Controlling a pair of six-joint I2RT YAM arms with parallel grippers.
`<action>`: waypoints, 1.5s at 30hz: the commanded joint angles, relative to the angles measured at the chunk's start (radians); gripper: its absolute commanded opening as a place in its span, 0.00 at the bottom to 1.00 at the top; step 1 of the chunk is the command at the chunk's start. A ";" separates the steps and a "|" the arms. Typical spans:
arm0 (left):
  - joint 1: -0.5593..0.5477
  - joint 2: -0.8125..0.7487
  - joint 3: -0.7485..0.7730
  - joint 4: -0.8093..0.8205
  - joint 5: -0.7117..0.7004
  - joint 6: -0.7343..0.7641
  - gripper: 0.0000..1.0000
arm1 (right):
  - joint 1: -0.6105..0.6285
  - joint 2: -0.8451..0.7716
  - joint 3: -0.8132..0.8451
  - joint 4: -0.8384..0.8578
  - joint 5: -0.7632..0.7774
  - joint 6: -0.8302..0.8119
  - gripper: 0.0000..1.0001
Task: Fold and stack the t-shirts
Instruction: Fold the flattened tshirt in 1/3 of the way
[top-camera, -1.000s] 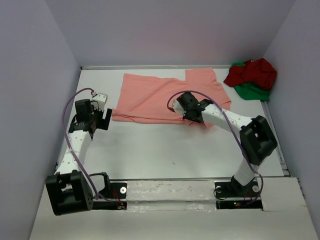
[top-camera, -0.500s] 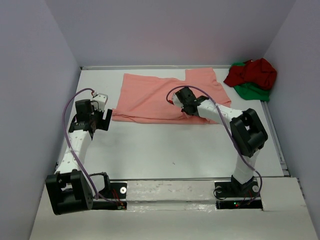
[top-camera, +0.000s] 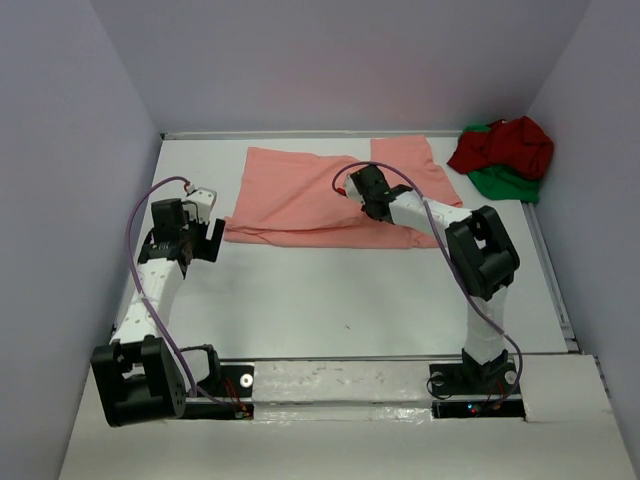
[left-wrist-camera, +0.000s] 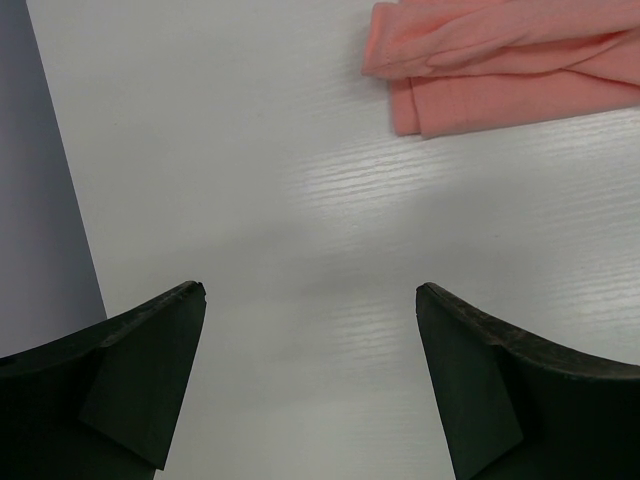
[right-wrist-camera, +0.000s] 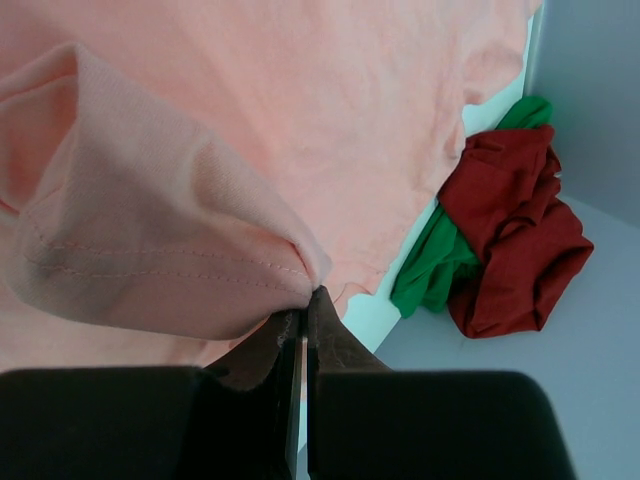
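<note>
The salmon-pink t-shirt (top-camera: 300, 195) lies spread across the back of the table, partly folded. My right gripper (top-camera: 366, 186) hovers over its middle, shut on a pinched hem of the pink t-shirt (right-wrist-camera: 180, 240), which hangs lifted from the closed jaws (right-wrist-camera: 305, 315). The dark red t-shirt (top-camera: 510, 145) and the bright green t-shirt (top-camera: 505, 182) sit crumpled together in the back right corner; the red t-shirt (right-wrist-camera: 510, 240) rests on the green t-shirt (right-wrist-camera: 440, 265). My left gripper (top-camera: 205, 238) stands open above bare table, left of the pink t-shirt's folded corner (left-wrist-camera: 480, 70). Its fingertips (left-wrist-camera: 180, 310) hold nothing.
Grey walls enclose the table on the left (top-camera: 80, 200), back and right (top-camera: 590, 200). A raised rim (top-camera: 555, 280) runs along the table's right edge. Purple cables loop off both arms.
My right gripper has carried the pinched pink hem back and slightly left over the shirt, its arm reaching further out. The left arm has not moved.
</note>
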 joint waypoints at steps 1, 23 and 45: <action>0.003 0.006 0.026 0.016 0.012 0.010 0.99 | -0.008 0.026 0.058 0.071 0.021 -0.027 0.00; 0.003 0.021 0.023 0.015 0.017 0.014 0.99 | -0.055 0.186 0.204 0.141 0.048 -0.108 0.02; 0.003 -0.011 0.024 -0.008 0.020 0.008 0.99 | -0.083 0.264 0.346 0.255 0.110 -0.191 1.00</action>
